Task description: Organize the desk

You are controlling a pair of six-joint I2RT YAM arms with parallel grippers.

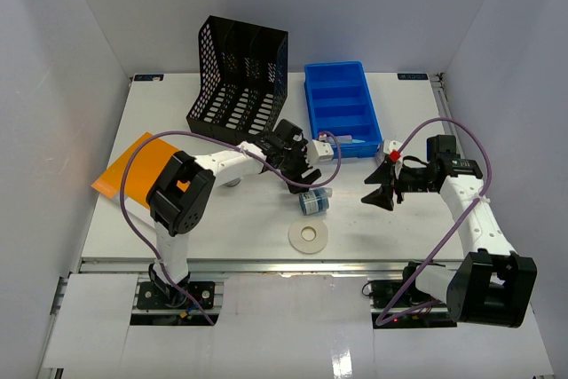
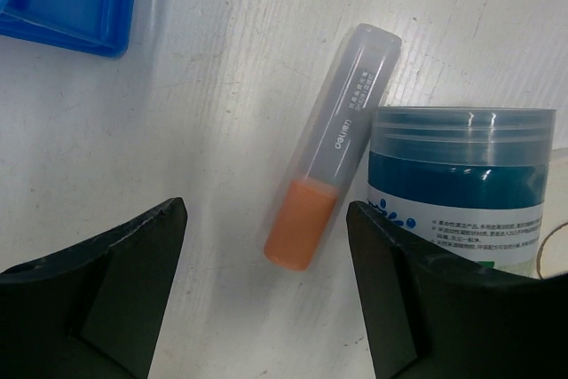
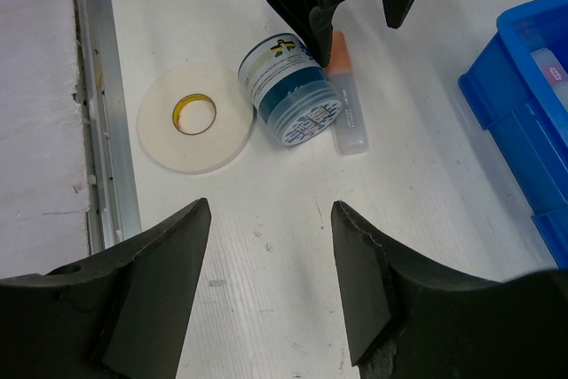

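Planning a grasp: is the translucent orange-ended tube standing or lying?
Lying flat: the translucent orange-ended tube shows its whole length against the white desk.

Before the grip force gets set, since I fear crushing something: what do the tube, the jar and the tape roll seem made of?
Tube: probably frosted, translucent plastic; orange shows through at one end.
Jar: clear glossy plastic by its look; the blue contents show through the wall, which carries highlights.
Tape roll: matte white, perhaps foam or paper; I cannot tell which.
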